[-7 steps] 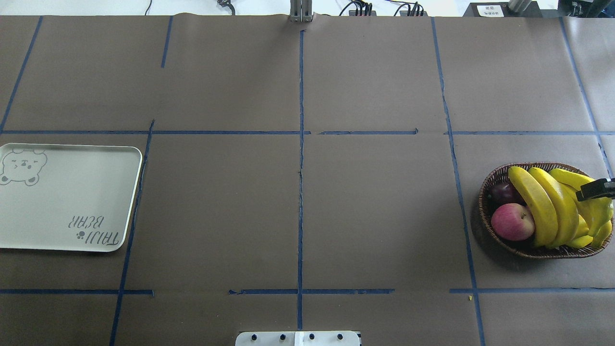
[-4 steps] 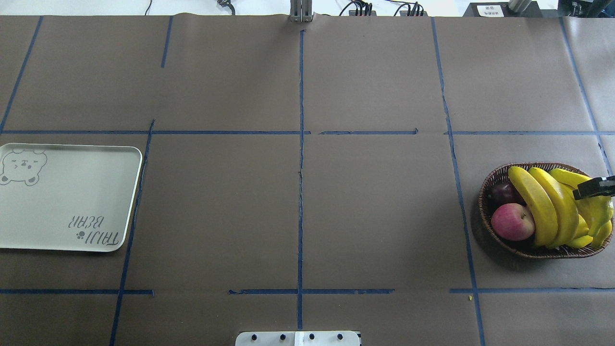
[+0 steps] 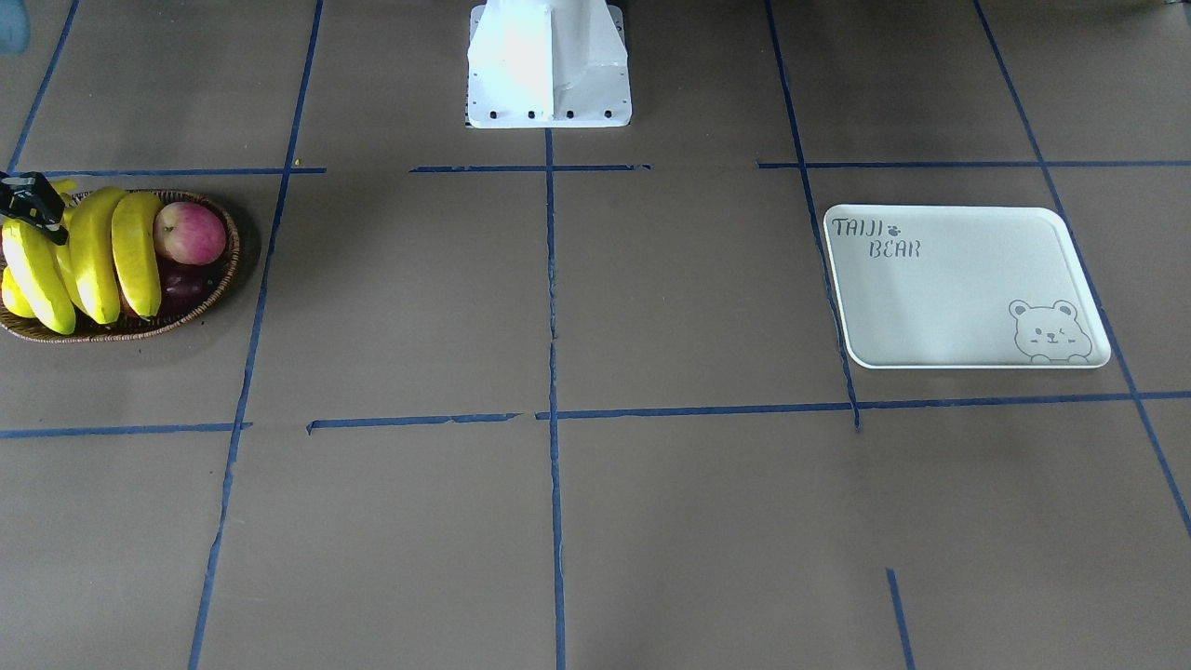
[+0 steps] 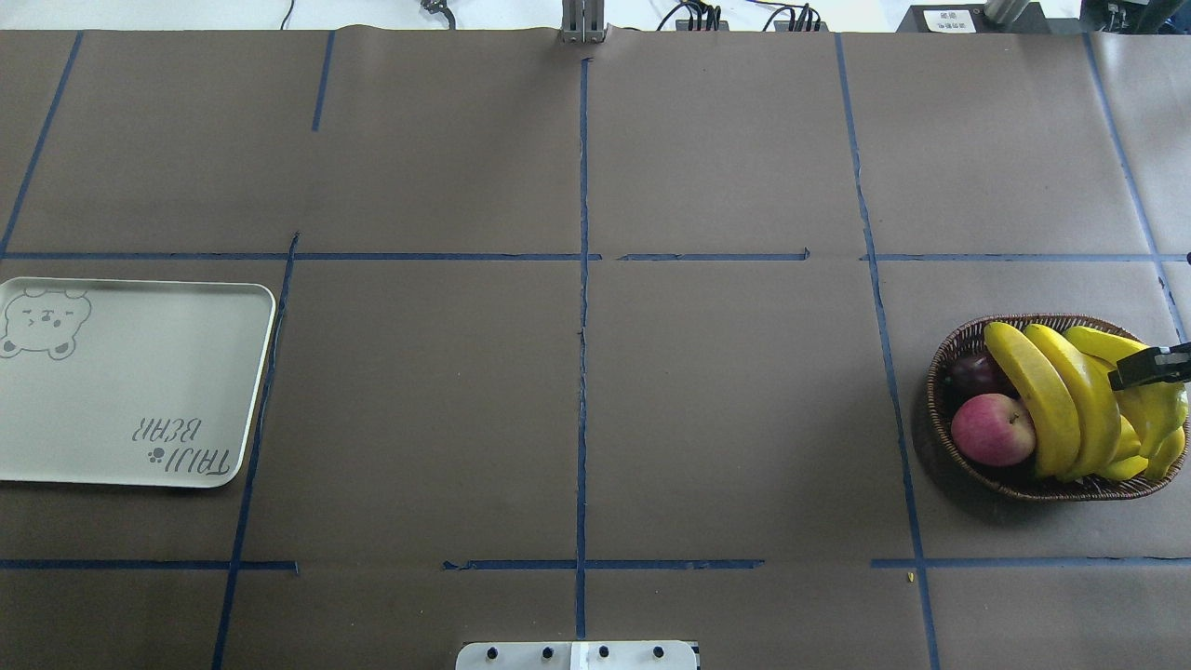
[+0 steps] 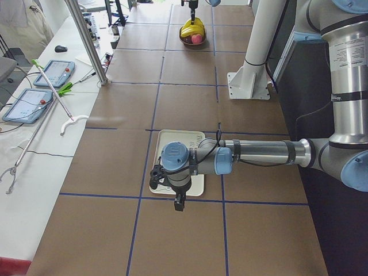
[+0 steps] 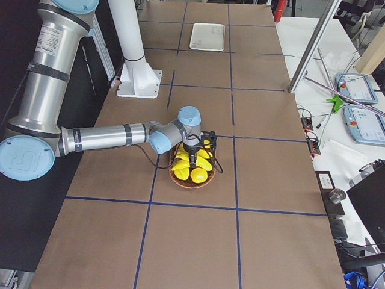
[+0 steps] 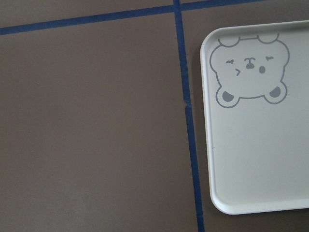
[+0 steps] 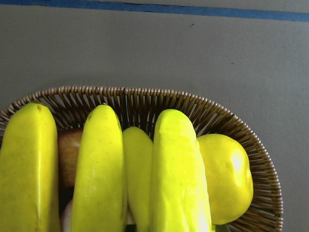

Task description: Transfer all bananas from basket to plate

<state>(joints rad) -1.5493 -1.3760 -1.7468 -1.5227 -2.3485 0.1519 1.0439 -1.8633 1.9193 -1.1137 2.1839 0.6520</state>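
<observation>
Several yellow bananas (image 4: 1033,391) lie side by side in the brown wicker basket (image 4: 938,372) at the table's right edge. They also show in the front view (image 3: 93,251) and fill the right wrist view (image 8: 178,174). My right gripper (image 4: 1149,366) hangs just over the rightmost bananas. Only one black finger shows, so I cannot tell if it is open or shut. The white bear plate (image 4: 121,391) lies empty at the far left. My left gripper (image 5: 179,204) hovers off the plate's bear corner (image 7: 260,159); I cannot tell its state.
A red apple (image 4: 993,428) and a dark plum (image 4: 977,372) sit in the basket's left part. A plump yellow fruit (image 8: 227,179) lies beside the bananas. The white robot base (image 3: 549,65) stands at the table's near middle. Blue tape lines cross the brown table.
I cannot tell if the right gripper over the bananas has opened or closed. The bananas, basket and plate have not moved.
</observation>
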